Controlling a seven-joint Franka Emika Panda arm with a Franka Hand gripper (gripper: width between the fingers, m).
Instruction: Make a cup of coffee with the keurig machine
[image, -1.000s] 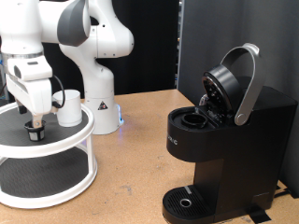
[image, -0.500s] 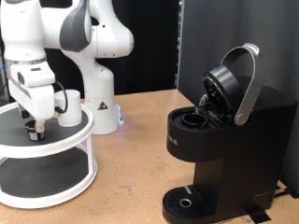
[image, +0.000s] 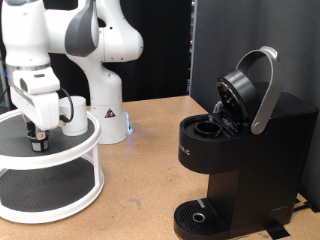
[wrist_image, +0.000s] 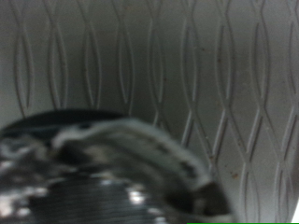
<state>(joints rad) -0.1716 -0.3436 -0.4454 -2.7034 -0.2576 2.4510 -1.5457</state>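
Keurig machine (image: 240, 140) is sitting lid-up at the exterior view's right while the gripper (image: 38, 135) is closing on a small dark pod (image: 38, 142) on the round white stand (image: 60, 165) beside the cup (image: 74, 115), whose nearness is risking a knock.

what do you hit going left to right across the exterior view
gripper over a small dark pod on the white round shelf → white cup → robot base → keurig machine, lid open
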